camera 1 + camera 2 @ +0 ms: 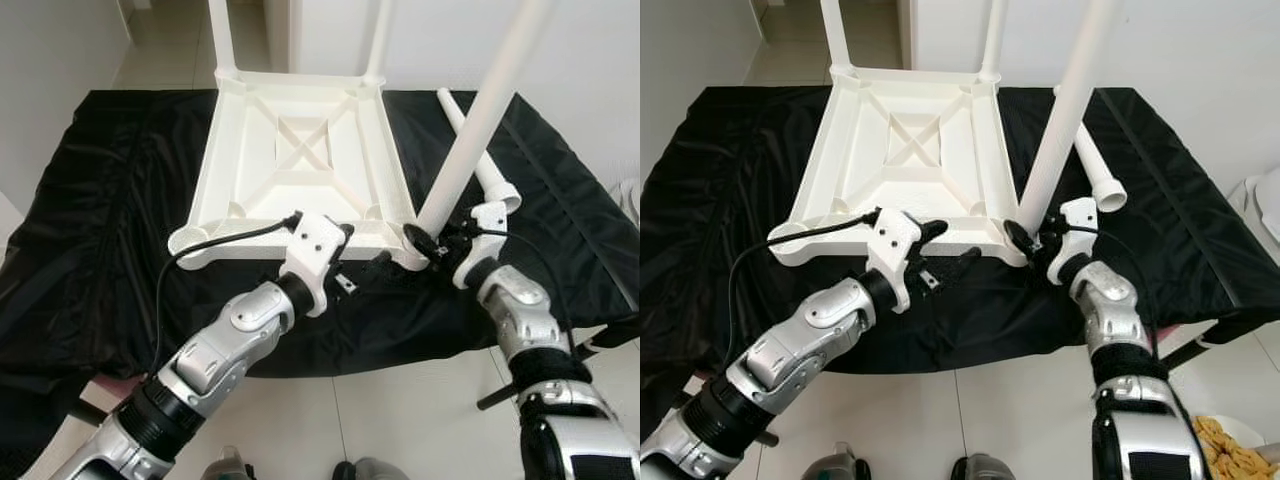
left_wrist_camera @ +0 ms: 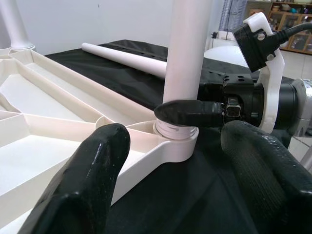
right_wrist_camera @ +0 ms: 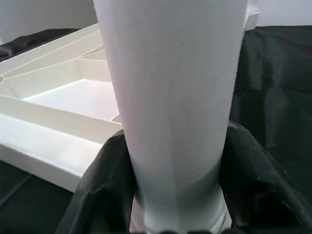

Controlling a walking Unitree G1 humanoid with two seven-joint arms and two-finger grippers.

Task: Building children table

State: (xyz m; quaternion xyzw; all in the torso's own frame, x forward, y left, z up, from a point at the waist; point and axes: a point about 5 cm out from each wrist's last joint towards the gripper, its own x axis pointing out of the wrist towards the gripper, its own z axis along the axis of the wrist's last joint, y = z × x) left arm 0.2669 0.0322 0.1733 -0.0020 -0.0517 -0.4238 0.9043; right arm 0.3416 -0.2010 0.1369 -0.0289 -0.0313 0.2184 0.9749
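- Head stereo pair: looks forward and down on the upturned table top [image 1: 295, 160].
- Left wrist view: close, low, along its fingers [image 2: 85, 180] toward the corner leg [image 2: 187, 58].
- Right wrist view: pressed against that same leg.

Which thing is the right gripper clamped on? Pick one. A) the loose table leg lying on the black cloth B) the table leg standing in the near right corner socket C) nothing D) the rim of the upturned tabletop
B: the right gripper has its two black fingers pressed on either side of the upright table leg, just above the corner socket of the upturned tabletop.
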